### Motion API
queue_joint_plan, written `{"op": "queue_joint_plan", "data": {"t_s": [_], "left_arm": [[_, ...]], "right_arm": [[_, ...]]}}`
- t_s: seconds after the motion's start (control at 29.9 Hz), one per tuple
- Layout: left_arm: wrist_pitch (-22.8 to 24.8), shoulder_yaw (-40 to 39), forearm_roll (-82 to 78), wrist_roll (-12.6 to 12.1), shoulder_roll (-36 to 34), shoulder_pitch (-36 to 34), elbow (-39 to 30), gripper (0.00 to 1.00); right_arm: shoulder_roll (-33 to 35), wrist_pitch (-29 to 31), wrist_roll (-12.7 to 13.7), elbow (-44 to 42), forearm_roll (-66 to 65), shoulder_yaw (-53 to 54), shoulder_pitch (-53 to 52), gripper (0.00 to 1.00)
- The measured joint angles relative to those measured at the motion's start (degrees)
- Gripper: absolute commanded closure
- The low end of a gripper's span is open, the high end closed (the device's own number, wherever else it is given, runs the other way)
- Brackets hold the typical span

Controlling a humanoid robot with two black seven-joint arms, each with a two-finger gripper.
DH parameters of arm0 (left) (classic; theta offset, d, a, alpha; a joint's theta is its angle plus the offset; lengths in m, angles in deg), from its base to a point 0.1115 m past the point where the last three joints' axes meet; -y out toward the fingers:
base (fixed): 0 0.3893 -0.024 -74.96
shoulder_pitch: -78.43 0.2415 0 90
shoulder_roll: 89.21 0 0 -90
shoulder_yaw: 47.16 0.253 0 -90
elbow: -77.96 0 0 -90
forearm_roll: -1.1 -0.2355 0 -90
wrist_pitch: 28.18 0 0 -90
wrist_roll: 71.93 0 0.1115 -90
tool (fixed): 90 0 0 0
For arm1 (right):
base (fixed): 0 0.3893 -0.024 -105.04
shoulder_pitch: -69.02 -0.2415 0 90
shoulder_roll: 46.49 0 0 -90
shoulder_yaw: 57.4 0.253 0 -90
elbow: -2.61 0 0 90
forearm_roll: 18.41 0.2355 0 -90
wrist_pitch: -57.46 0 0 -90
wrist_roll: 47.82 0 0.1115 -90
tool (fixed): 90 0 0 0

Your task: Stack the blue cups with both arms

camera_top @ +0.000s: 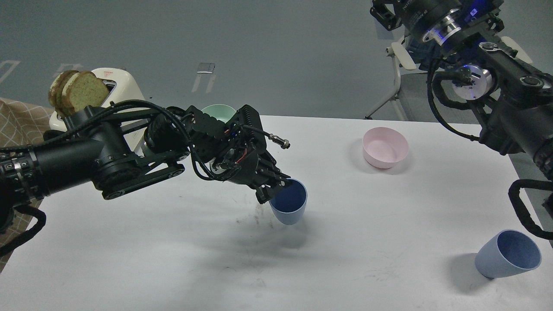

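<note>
Left gripper (pixel 276 186) clamps one blue cup (pixel 290 203) mid-table; second cup (pixel 510 255) stands unstacked near the right edge; right gripper unseen.

Centre front: the white surface (pixel 181 259) lies bare between the two blue cups, wide room to pass.
Left rear: toaster (pixel 123 93) with bread (pixel 80 90) and the mint-green bowl (pixel 218 111) stand behind the left arm (pixel 108 160), crowding that corner.
Middle: left gripper (pixel 276 185) and its held cup (pixel 289 202) block the centre.
Right rear: pink bowl (pixel 385 147) stands alone, open room around it.
Right front: second cup (pixel 510 255) near the edge, just under the right arm (pixel 510 103) and its cable loop.
</note>
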Motion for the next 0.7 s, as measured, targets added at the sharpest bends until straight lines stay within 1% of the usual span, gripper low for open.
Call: {"op": "queue_joint_plan", "data": {"t_s": [0.3, 0.37, 0.4, 0.43, 0.47, 0.5, 0.53, 0.57, 0.6, 0.63, 0.67, 0.7], "left_arm": [[0.0, 2.3, 0.1, 0.0, 0.8, -0.2, 0.3, 1.0], [0.0, 2.3, 0.1, 0.0, 1.2, -0.1, 0.4, 0.81], [0.0, 2.3, 0.1, 0.0, 1.3, -0.1, 0.4, 0.59], [0.0, 2.3, 0.2, 0.0, 1.4, -0.1, 0.4, 0.59], [0.0, 2.3, 0.2, 0.0, 1.4, -0.1, 0.4, 0.46], [0.0, 2.3, 0.3, 0.0, 1.4, -0.1, 0.4, 0.31], [0.0, 2.3, 0.4, 0.0, 1.4, -0.1, 0.4, 0.21], [0.0, 2.3, 0.6, 0.0, 1.4, -0.2, 0.4, 0.19], [0.0, 2.2, 0.7, 0.0, 1.3, -0.3, 0.3, 0.14], [0.0, 2.1, 0.8, 0.0, 1.1, -0.4, 0.3, 0.14], [0.0, 2.1, 0.8, 0.0, 0.9, -0.4, 0.2, 0.1], [0.0, 2.0, 0.9, 0.0, 0.8, -0.4, 0.2, 0.09]], "right_arm": [[0.0, 0.0, 0.0, 0.0, 0.0, 0.0, 0.3, 0.0], [0.0, 0.0, 0.0, 0.0, 0.0, 0.0, 0.4, 0.0], [0.0, 0.0, 0.0, 0.0, 0.0, 0.0, 0.4, 0.0], [0.0, 0.0, 0.0, 0.0, 0.0, 0.0, 0.5, 0.0], [0.0, 0.0, 0.0, 0.0, 0.0, 0.0, 0.6, 0.0], [0.0, 0.0, 0.0, 0.0, 0.0, 0.0, 0.6, 0.0], [0.0, 0.0, 0.0, 0.0, 0.0, 0.0, 0.6, 0.0], [0.0, 0.0, 0.0, 0.0, 0.0, 0.0, 0.6, 0.0], [0.0, 0.0, 0.0, 0.0, 0.0, 0.0, 0.6, 0.0], [0.1, 0.0, 0.0, 0.0, 0.0, 0.0, 0.7, 0.0], [0.3, 0.0, 0.0, 0.0, 0.0, 0.0, 0.7, 0.0], [0.4, 0.0, 0.0, 0.1, 0.0, 0.0, 0.7, 0.0]]}}
